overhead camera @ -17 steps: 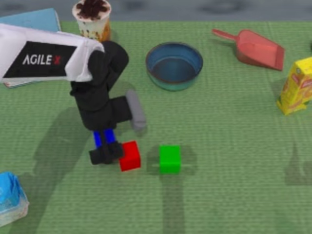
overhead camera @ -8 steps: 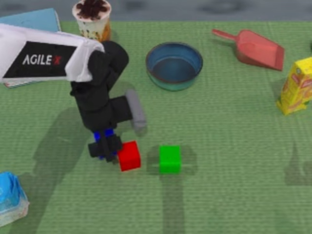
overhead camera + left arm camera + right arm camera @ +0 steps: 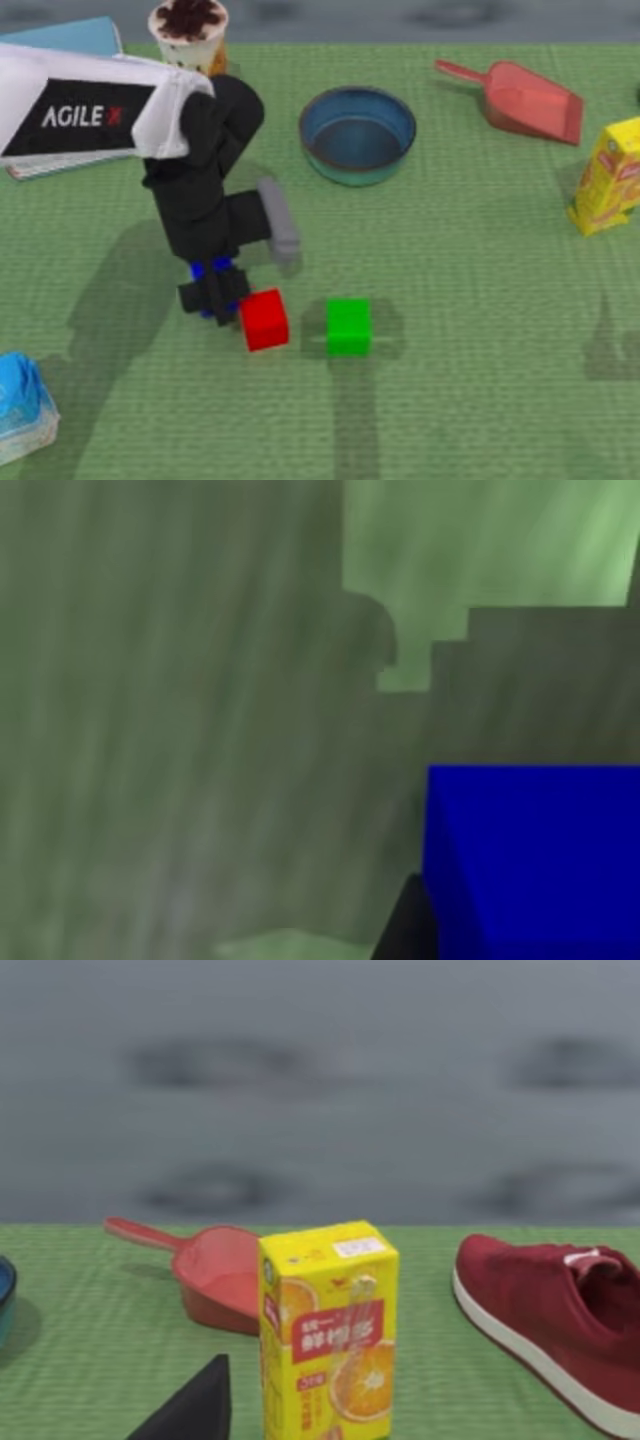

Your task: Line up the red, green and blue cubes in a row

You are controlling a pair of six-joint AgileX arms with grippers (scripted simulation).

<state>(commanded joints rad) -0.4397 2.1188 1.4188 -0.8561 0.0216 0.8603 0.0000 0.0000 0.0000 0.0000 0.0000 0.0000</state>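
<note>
1. Top view, left side: the left gripper (image 3: 213, 296) stands just left of the red cube (image 3: 265, 319), shut on the blue cube (image 3: 208, 268), which sits higher between the fingers than a second ago.
2. Judgement: either the fingers have slid down it or it is lifting; placement unfinished.
3. Centre: the green cube (image 3: 348, 326) lies near the red cube, apart.
4. Right arm: parked out of view.

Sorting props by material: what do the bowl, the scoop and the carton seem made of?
Bowl: looks like glazed ceramic or plastic, with a smooth, slightly shiny blue rim.
Scoop: probably moulded plastic, even matt red, thin walls.
Carton: printed cardboard, with sharp folds and orange pictures.
</note>
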